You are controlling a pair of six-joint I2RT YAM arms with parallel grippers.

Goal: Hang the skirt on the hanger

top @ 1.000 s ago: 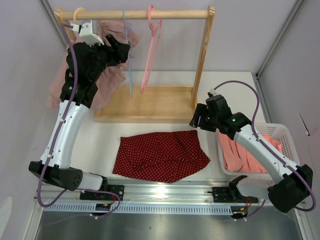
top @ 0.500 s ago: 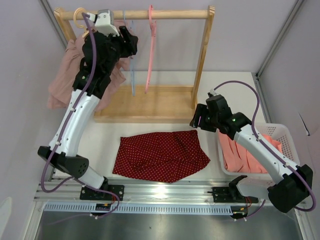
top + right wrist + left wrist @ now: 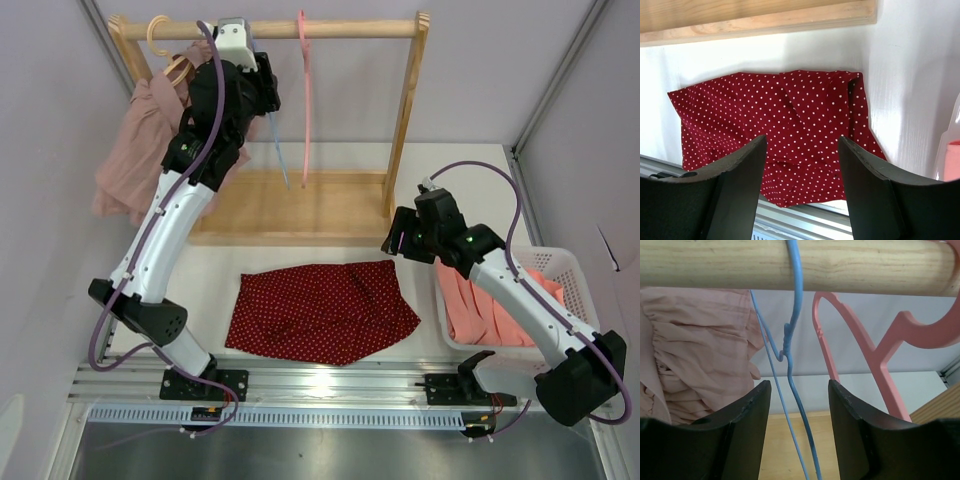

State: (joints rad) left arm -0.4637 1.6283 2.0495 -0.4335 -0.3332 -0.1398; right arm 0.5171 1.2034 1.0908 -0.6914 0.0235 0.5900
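White arms (image 3: 165, 235) carry black joints, purple cables (image 3: 470, 164), black claw fingers (image 3: 745, 430).

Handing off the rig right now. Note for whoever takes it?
Left gripper: open, up at the wooden rail, jaws either side of the blue hanger, not closed on it.
Right gripper: open, empty, above the red dotted skirt.
Skirt: flat on the table.
Done: skirt not hung.
To do: grip the hanger, get the skirt onto it.
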